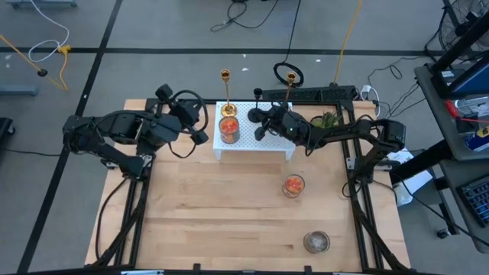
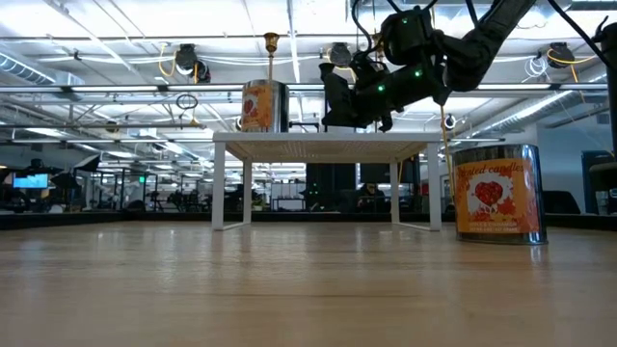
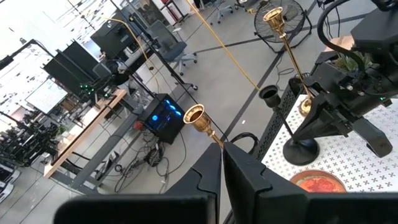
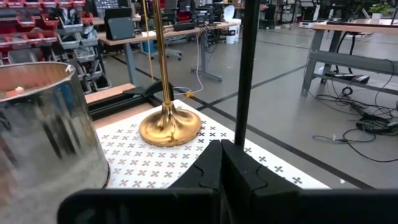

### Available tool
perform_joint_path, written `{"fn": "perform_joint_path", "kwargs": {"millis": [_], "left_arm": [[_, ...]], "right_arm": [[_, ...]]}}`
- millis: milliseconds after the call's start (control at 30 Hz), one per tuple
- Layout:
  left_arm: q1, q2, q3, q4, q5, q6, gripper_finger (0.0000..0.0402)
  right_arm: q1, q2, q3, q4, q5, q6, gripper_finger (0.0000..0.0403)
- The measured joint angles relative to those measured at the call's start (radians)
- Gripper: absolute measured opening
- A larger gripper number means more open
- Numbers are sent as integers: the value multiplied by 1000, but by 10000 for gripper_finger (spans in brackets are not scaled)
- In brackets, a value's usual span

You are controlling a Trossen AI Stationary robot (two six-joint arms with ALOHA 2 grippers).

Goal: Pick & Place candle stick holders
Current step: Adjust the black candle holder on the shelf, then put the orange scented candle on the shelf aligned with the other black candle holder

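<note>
**Right gripper**: fingers pressed together, holding nothing. It hovers over the white perforated rack at the back of the counter. The thin stem of the short black candle stick holder rises just beyond the fingertips; contact cannot be judged.

**Left gripper**: also pressed together and empty, hanging just off the rack's left end.

**On the rack:** one gold candle stick holder stands upright on its round base beside the black one, near the right gripper's tips. The second gold candle stick holder stands at the rack's back left corner, rising past the left gripper's fingers in the left wrist view. An orange-red glass cup sits at the left end, between the two grippers.

**On the bare counter:** a second orange-red glass cup stands in front of the rack's right end, and a greyish clear cup lies nearer the front edge, both well apart from the grippers. A small green potted plant sits right of the rack, under the right arm.
</note>
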Motion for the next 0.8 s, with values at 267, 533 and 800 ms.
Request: {"fn": "perform_joint_path", "kwargs": {"millis": [267,533,800], "left_arm": [[0,0,0,-9,1,-37,26],[-66,0,0,-190,88,-245,26],[-203,3,-78,-269,82,-437,5]], "right_arm": [[42,0,0,3,-103,8,0],[167,-124,-2,-298,-45,-26,0],[347,-405,-1,-670,-125,-21,14]]}}
